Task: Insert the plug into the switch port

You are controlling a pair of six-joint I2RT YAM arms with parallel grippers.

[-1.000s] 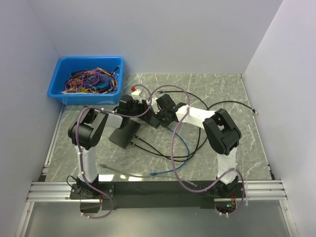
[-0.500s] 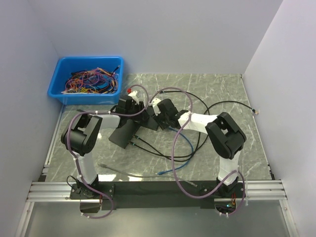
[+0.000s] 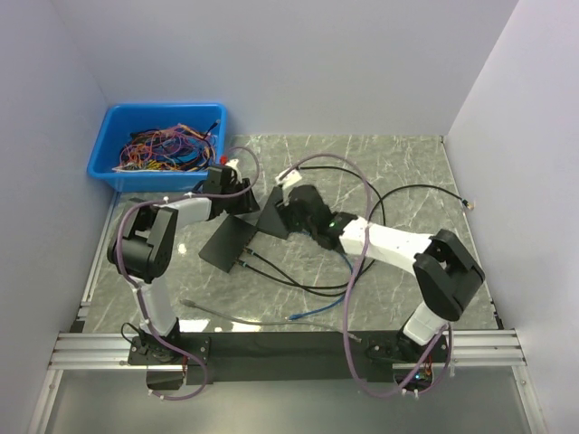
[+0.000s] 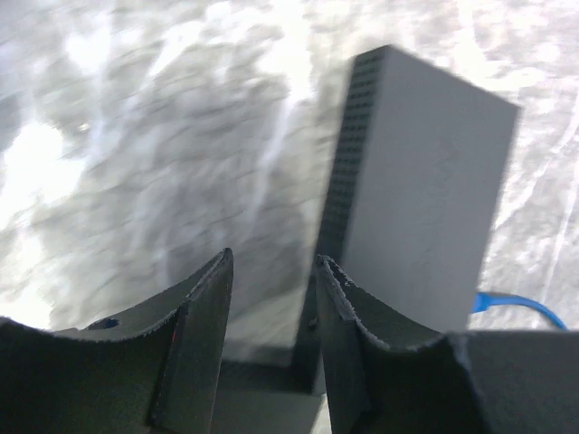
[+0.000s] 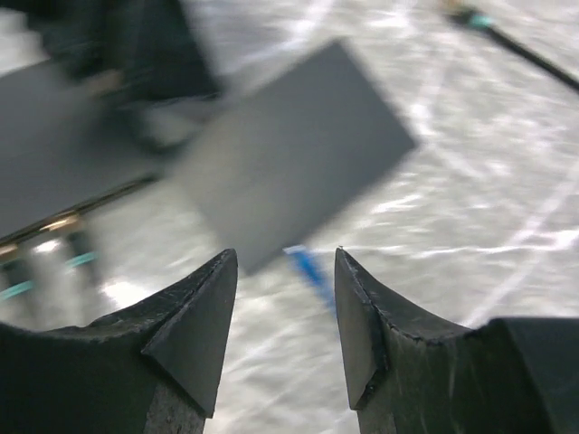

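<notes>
Blue plug [image 5: 306,264]: looks seated in edge of switch [image 5: 294,172]. View blurred, so seating depth unclear.
Progress, judged: insertion done or nearly. Left to do: confirm seat, clear arms.
Plug nose points into switch edge. Long axis in line with blue cable [image 4: 516,305], trailing from box toward near side of table [image 3: 407,163].
Switch sits mid-table, between grippers.
Left gripper [image 4: 273,264]: jaws apart, empty, near box.
Right gripper [image 5: 285,256]: jaws apart, empty, over plug.

Left arm [image 3: 145,249] and right arm [image 3: 391,242]: black joints, white links. Mauve cable [image 3: 347,316] loops along each. Tool fingers [image 4: 194,334] dark grey, tapered, with rough edges.
</notes>
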